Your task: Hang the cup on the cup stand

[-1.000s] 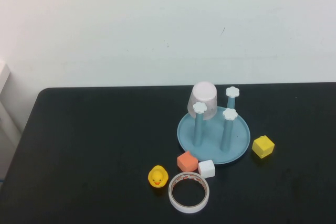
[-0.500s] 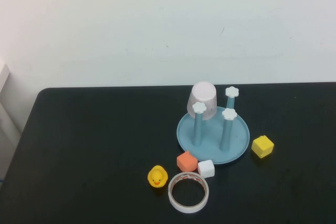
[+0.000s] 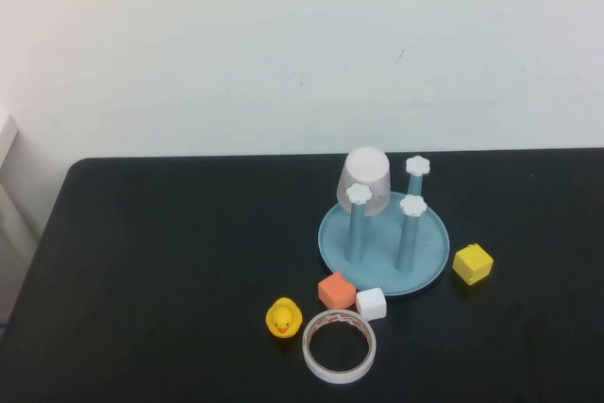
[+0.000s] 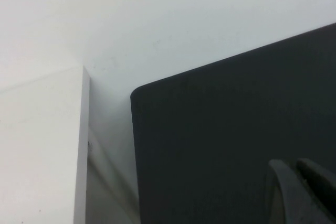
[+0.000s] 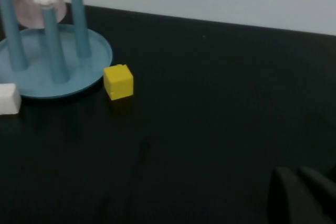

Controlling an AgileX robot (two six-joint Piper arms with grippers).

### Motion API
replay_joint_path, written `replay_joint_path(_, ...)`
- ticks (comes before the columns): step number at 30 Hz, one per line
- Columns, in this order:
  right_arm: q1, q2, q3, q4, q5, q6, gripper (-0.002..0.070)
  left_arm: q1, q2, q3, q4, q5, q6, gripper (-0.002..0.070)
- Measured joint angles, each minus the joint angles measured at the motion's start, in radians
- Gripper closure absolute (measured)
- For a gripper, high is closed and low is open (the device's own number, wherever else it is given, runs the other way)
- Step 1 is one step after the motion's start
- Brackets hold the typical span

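Note:
The pale pink cup (image 3: 366, 175) sits upside down over the back-left post of the cup stand (image 3: 429, 254), a round light blue tray with blue posts and white flower caps. The right wrist view also shows the cup (image 5: 38, 3) and the stand (image 5: 86, 69). Neither arm shows in the high view. My left gripper (image 4: 295, 165) is shut and empty, pointing towards the table's far left corner. My right gripper (image 5: 296, 171) is shut and empty over the black table, to the right of the stand and well away from it.
A yellow cube (image 3: 472, 263) lies just right of the tray. An orange cube (image 3: 336, 290), a white cube (image 3: 371, 303), a yellow duck (image 3: 283, 317) and a white tape roll (image 3: 339, 345) lie in front of it. A white wall stands behind the table.

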Motion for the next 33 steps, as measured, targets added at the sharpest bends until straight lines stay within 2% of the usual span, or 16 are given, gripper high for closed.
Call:
replay_joint_path(6, -0.012, -0.001, 0.019, -0.028, -0.092, -0.002, 0.0678, 0.0, 0.0, 0.0, 0.0, 0.002, 0.0, 0.0676)
replay_joint_path(33, -0.012, -0.001, 0.02, -0.043, -0.094, -0.006, 0.0678, 0.0, 0.0, 0.0, 0.0, 0.002, 0.006, 0.0676)
